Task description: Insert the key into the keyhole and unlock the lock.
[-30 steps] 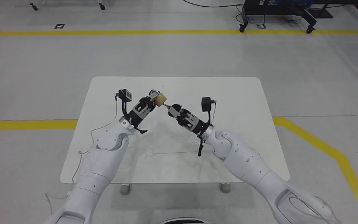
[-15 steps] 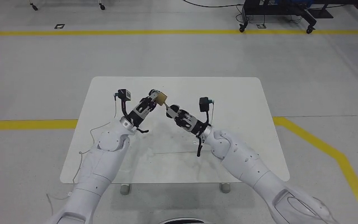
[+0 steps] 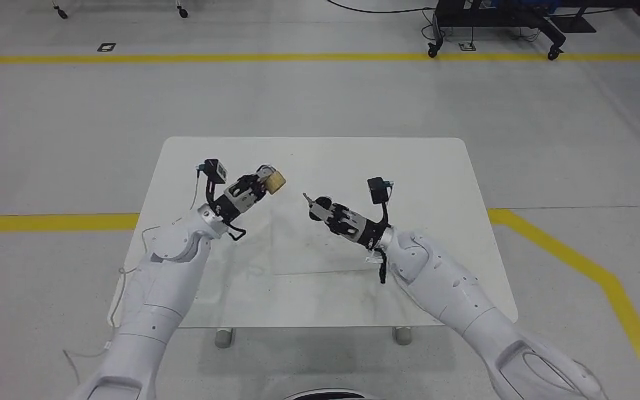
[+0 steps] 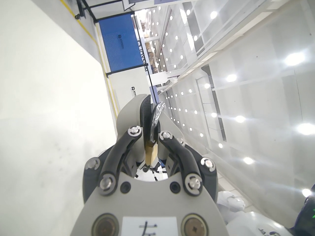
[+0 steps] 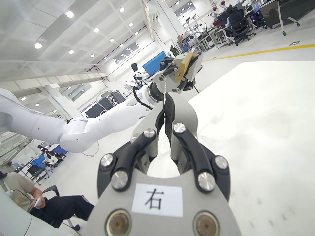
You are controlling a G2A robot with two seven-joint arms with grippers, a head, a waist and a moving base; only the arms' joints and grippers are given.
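A brass padlock (image 3: pixel 272 180) is held above the white table (image 3: pixel 430 170), with my left gripper (image 3: pixel 260 184) shut on it. From the left wrist the lock's brass body (image 4: pixel 150 154) and silver shackle (image 4: pixel 156 114) show between the fingers of the left gripper (image 4: pixel 153 109). My right gripper (image 3: pixel 314 206) is shut on a thin metal key (image 3: pixel 306 198), whose tip points toward the lock across a small gap. In the right wrist view the key blade (image 5: pixel 164 87) sticks out of the right gripper (image 5: pixel 166 100), with the padlock (image 5: pixel 183 65) farther off.
Both grippers hover over the middle of the table, well inside its edges. Bare tabletop lies all around them. Yellow floor lines (image 3: pixel 300 57) run past the table, and wheeled furniture (image 3: pixel 490 25) stands far behind.
The two grippers have drawn apart: the left one carried the padlock leftward, and the right one pulled the key back to the right, opening a gap between key tip and lock.
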